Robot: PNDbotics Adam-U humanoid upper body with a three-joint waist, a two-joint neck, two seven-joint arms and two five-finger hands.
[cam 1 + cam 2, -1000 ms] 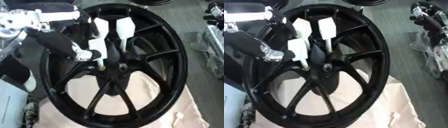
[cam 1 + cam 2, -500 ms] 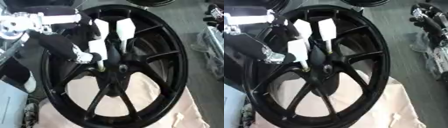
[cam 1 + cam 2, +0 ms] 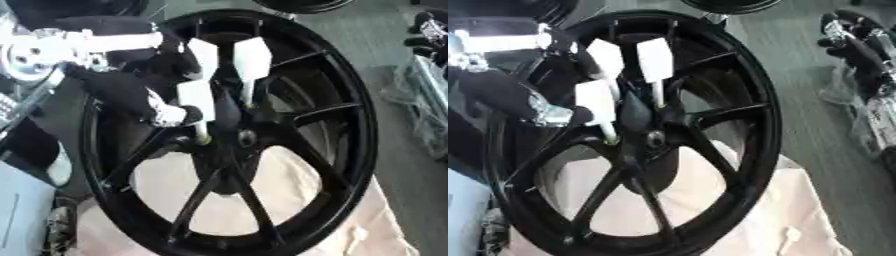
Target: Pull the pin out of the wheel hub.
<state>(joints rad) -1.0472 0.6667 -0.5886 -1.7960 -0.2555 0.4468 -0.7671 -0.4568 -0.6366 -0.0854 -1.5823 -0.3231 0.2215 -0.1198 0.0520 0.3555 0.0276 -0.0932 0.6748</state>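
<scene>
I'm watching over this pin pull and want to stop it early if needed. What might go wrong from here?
The left hand works right at the hub with fingertips spread round it, and I cannot make out the pin, so a grip may miss or slip off. The wheel lies on a pale cloth, so a pull might shift or tip it. The right hand is off to the side, not steadying it.

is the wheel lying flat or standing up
Lying flat: the black wheel rests on a cream cloth that shows through its spokes, seen from above. The left hand reaches down over the hub.
</scene>
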